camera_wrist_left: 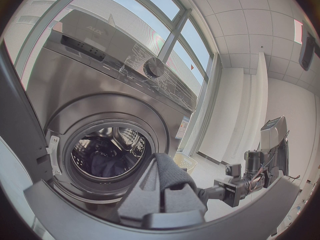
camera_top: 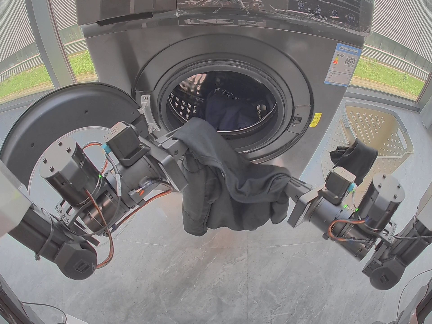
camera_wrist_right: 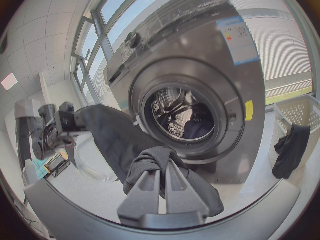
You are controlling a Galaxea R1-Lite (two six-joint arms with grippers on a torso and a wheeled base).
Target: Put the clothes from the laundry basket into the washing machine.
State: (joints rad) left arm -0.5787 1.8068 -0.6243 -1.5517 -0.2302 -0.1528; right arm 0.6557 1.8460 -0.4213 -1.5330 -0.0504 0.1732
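Load in hand: you are holding one dark grey cloth garment [camera_top: 234,185] slung between both arms. It is hanging just in front of the round port [camera_top: 292,96], with most of its bulk below the lip and not yet inside.
Left side: your left gripper [camera_wrist_left: 162,184] is pinching narrow on one end of the garment, close by the port's lower rim on the hinge side.
Right side: your right gripper [camera_wrist_right: 163,179] is pinching narrow on a bunched fold at the other end, lower and farther from the machine.
Machine: the grey steel front-loading washing machine [camera_top: 112,55] is standing with its round dark door [camera_top: 63,113] open toward your left. Dark navy clothes [camera_top: 229,111] are lying in the drum.
Basket: the beige perforated plastic laundry basket [camera_top: 382,127] is sitting to the machine's right, with a black garment [camera_top: 355,156] hanging over its near rim.
Risk, snag: the slack middle is sagging under the lip, so a straight push would likely press it against the front panel or leave it draped on the seal.
Risk, drop: if one gripper releases first, the weight may swing and slide to the floor [camera_top: 216,271].
Risk, contact: your left arm is working very near the hinge — watch clearance.
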